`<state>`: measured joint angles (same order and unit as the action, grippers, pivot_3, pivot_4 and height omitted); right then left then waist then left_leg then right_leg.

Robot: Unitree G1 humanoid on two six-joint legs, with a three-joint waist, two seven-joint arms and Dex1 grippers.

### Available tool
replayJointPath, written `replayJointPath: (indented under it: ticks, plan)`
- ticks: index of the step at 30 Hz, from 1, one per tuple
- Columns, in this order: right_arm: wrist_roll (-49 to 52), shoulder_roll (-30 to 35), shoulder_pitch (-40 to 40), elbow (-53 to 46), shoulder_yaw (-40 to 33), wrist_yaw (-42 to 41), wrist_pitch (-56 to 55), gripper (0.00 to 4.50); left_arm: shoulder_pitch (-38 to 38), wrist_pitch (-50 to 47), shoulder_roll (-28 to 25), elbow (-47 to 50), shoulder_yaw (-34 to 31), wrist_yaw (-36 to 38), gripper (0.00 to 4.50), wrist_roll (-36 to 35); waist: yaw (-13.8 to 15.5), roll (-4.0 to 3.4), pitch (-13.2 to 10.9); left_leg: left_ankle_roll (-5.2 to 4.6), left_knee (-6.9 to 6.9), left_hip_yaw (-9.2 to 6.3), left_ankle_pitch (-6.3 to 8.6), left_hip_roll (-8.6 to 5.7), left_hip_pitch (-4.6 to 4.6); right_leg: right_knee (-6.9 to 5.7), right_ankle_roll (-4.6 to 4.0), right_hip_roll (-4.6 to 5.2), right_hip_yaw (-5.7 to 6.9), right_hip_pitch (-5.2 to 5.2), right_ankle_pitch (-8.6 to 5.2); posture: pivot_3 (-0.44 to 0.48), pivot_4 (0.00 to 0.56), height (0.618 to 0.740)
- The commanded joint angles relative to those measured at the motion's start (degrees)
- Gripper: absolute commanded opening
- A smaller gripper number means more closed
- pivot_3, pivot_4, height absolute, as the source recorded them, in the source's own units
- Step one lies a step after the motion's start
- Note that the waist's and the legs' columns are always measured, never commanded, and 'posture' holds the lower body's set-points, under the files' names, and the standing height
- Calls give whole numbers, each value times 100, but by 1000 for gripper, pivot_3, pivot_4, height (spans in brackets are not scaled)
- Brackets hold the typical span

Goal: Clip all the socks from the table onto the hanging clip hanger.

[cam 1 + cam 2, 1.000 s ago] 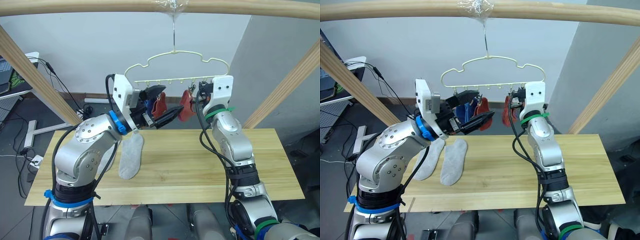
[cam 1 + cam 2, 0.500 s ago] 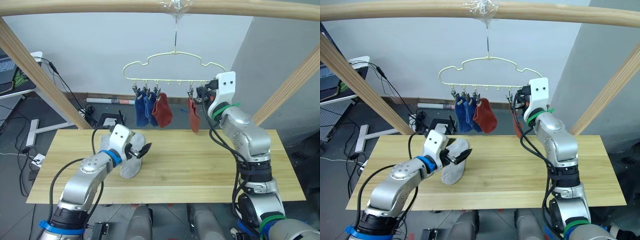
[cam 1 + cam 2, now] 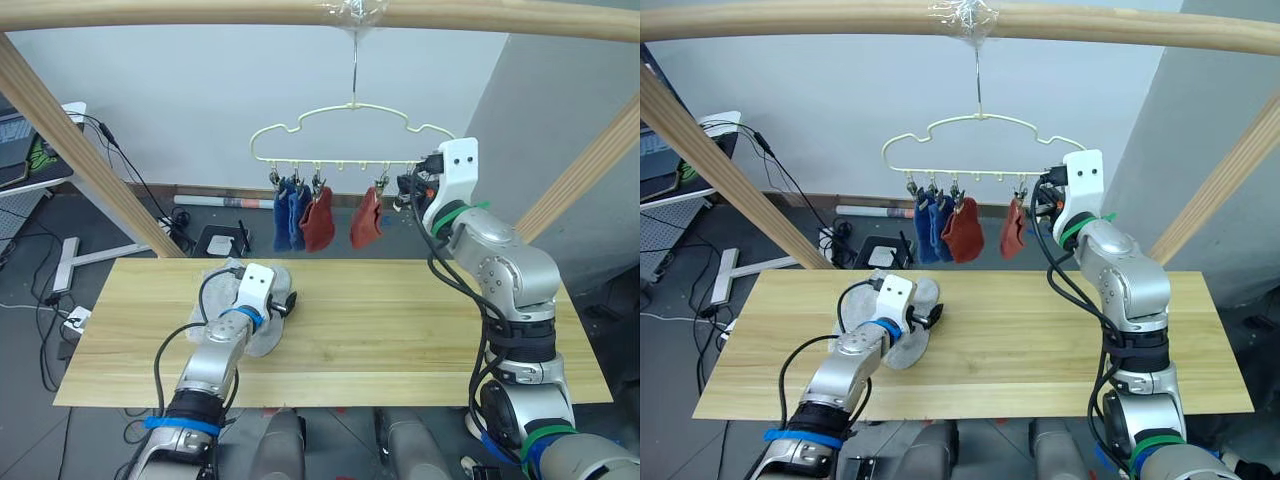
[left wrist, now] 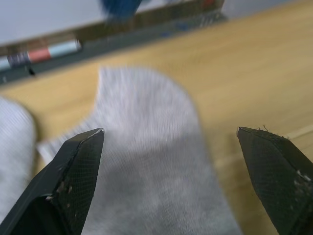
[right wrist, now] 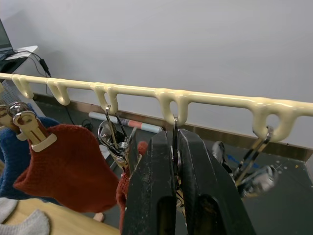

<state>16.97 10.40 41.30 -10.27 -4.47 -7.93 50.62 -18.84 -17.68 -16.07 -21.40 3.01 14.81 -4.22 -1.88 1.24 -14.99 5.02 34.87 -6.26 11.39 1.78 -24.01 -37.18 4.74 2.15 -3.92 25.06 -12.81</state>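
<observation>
likely the wide-spread left hand, low over a soft light grey ankle sock on the light wooden plank counter, could pinch both grey socks together, since a second grey sock lay just beside. the right hand, raised, was clenched on a small metal clip of the pale-yellow wire clip hanger.

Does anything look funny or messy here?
Nothing looks broken. Two grey socks lie on the table, not yet hung. The clip hanger holds two blue and two red socks.
</observation>
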Motion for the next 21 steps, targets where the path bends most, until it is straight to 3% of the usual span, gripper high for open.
replayJointPath:
  ticks: [1, 4, 18, 21]
  plan:
    - [-5, 39, -54, -228, -61, 63, 83, 36, -25, 62, -14, -494, -75, 99, 4500, 54, -1, 0, 0, 0, 0, -4, 0, 0, 0, -2, 0, 0, 3, 0, 0, 9, 267, 740]
    - [20, 77, -73, -278, -131, 91, 167, 0, 7, 114, -73, -546, -7, 181, 3970, 169, -9, 0, 0, 0, 2, -1, 0, 0, 12, -2, 11, 0, 1, -12, -6, -2, 267, 740]
    - [139, 207, 89, -206, -384, 30, 443, 0, 177, 414, 144, 6, 154, 373, 62, 235, -5, 0, 0, 0, 2, -1, 0, -1, 14, 2, 13, 1, 1, -17, -7, -11, 265, 740]
    - [439, 30, 462, -98, -912, 299, 1012, 0, 284, 371, 420, 544, 187, 527, 28, -7, -2, -1, 0, 0, 2, -2, 0, -2, 10, 5, 10, 2, 1, -17, -5, -19, 260, 740]
